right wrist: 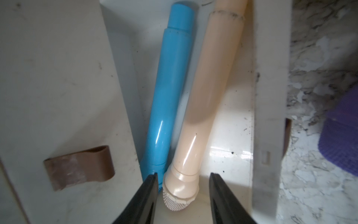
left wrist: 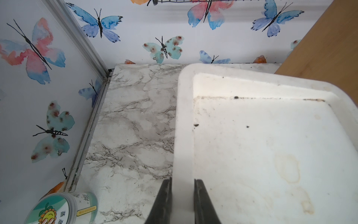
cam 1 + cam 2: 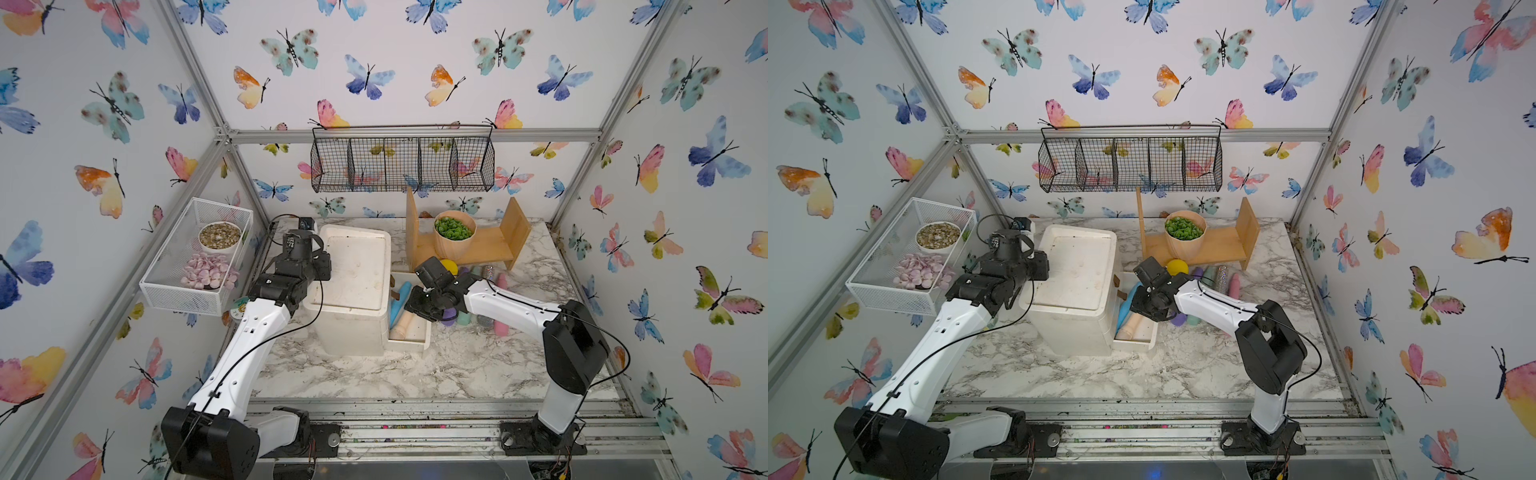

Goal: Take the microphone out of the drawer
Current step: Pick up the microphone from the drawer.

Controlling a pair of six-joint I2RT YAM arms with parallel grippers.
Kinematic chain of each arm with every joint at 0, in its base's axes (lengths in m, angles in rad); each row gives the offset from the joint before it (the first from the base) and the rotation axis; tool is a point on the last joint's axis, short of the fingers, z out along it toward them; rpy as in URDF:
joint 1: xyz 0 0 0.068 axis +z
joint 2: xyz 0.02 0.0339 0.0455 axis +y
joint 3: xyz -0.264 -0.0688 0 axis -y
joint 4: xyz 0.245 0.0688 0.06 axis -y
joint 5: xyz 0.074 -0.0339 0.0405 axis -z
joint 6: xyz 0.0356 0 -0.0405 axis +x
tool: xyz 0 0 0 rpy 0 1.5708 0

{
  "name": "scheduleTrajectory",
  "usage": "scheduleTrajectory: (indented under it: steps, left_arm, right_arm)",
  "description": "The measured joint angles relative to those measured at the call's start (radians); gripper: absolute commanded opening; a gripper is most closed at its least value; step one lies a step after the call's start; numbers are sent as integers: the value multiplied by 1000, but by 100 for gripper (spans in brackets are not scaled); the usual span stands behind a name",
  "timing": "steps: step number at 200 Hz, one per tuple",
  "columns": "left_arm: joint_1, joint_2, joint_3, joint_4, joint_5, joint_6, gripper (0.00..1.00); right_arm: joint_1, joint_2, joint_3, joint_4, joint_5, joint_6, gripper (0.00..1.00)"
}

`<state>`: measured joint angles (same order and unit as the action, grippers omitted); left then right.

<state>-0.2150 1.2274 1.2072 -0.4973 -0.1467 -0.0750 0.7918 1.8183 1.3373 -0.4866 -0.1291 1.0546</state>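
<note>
Microphone beige (image 1: 201,87), microphone blue (image 1: 170,77) — two in drawer (image 1: 269,87); right tool (image 1: 183,178) apart; left tool (image 2: 183,181) clamps cabinet (image 2: 261,145).

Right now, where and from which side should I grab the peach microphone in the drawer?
I'd grip the peach microphone at the collar below its mesh head, from above. It lies flat, its handle tight beside the blue microphone; at the collar the open right end effector straddles it, clear of the drawer wall.
</note>
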Motion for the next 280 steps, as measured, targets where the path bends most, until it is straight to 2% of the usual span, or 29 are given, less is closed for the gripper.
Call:
scheduleTrajectory:
  steps: [101,168,183,232,280]
  left_arm:
    - [0,-6,-7,7,2,0,0]
    - [0,-8,-8,8,2,0,0]
    - [0,-8,-9,8,2,0,0]
    - [0,-8,-9,8,2,0,0]
    - [0,-8,-9,8,1,0,0]
  right_arm:
    - [2,186,128,-13,51,68,50]
    - [18,243,177,-43,60,66,50]
    - [21,246,177,-40,68,64,47]
    - [21,247,172,-25,77,79,31]
    - [21,242,171,-13,100,56,27]
